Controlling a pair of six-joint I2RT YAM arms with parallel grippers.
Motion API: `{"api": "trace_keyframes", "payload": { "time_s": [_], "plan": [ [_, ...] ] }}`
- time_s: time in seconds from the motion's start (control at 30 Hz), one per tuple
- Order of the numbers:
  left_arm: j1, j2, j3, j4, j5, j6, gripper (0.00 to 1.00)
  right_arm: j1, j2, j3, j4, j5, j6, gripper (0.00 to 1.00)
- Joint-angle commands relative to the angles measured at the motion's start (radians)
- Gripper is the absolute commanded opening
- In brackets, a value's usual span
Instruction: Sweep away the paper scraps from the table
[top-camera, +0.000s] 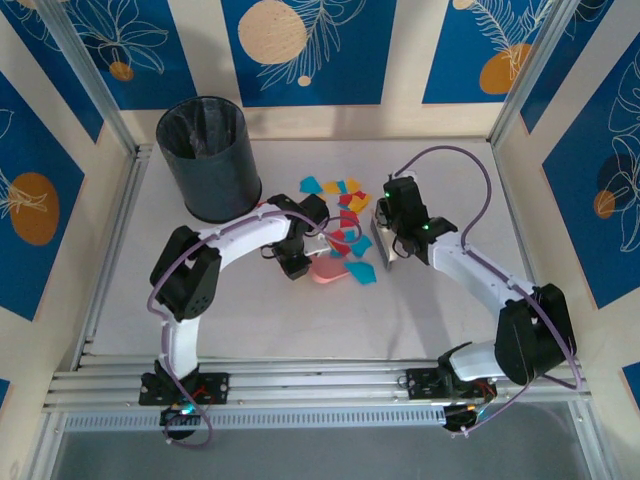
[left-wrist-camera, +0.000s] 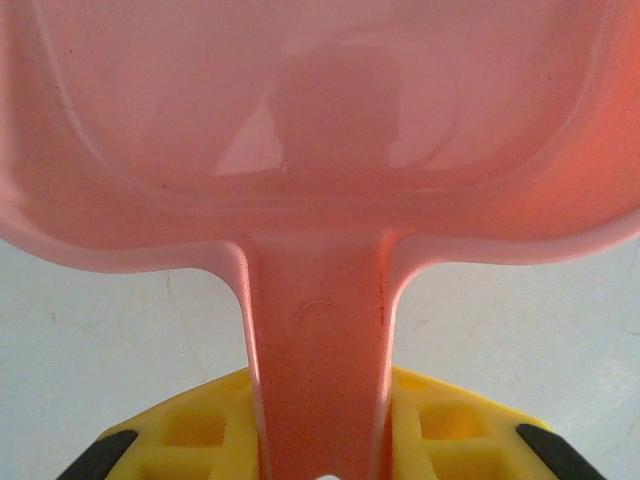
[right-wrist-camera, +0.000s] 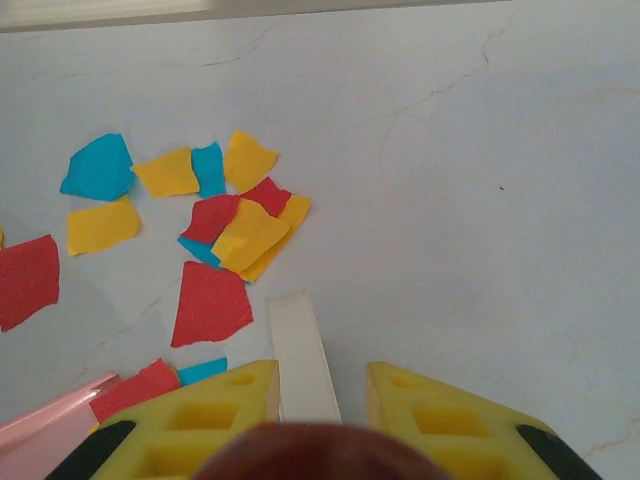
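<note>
Many paper scraps (top-camera: 345, 215), top view: scattered on the counter (top-camera: 250, 320), beside and beyond the pink dustpan (top-camera: 328, 270).
Left wrist: left fingers (left-wrist-camera: 190, 435) closed on its handle (left-wrist-camera: 320, 340); press the lip flat.
Right wrist: right fingers (right-wrist-camera: 210, 420) closed on a white flat tool (right-wrist-camera: 300, 355); draw scraps slowly toward the dustpan.

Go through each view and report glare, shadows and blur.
Top external: even light, no hard shadows on the white table. Left wrist: the pink plastic dustpan, close to the lens, looks soft, with a dark patch in its middle. Right wrist: the red, yellow and blue paper scraps and the white flat strip are sharp; the dark rounded shape at the bottom edge is blurred.
</note>
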Motion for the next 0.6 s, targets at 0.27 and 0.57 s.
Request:
{"api": "trace_keyframes", "payload": {
  "time_s": [0.27, 0.57],
  "plan": [
    [-0.01, 0.066, 0.074, -0.01, -0.027, -0.004, 0.0, 0.024, 0.064, 0.051, 0.042, -0.179, -0.041, 0.0],
    [-0.012, 0.071, 0.077, -0.005, 0.011, 0.011, 0.0, 0.035, 0.053, 0.07, 0.077, -0.298, -0.083, 0.0]
  ]
}}
